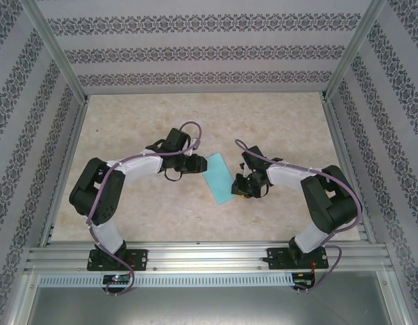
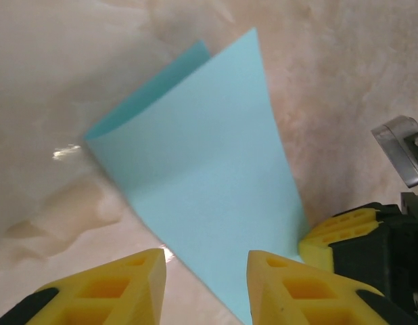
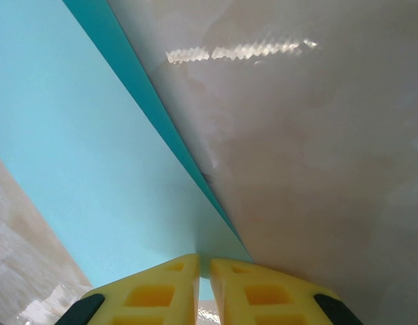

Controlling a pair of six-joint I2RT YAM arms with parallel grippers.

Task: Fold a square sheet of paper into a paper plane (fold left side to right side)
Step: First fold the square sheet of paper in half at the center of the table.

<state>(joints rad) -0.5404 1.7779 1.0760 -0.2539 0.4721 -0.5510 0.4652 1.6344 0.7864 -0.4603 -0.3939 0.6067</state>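
The square sheet of paper lies folded in half on the table between both grippers, turquoise side up. In the left wrist view the paper is a doubled strip, and its far left corner bows up where the layers meet. My left gripper hovers at the sheet's left edge, open, with paper and table showing between the tips. My right gripper is at the sheet's lower right edge. Its fingers are almost together and their tips rest on the paper. One yellow right fingertip touches the strip's near corner.
The marbled beige tabletop stretches open behind and to both sides of the paper. Patterned walls and metal posts enclose it. An aluminium rail with the arm bases runs along the near edge.
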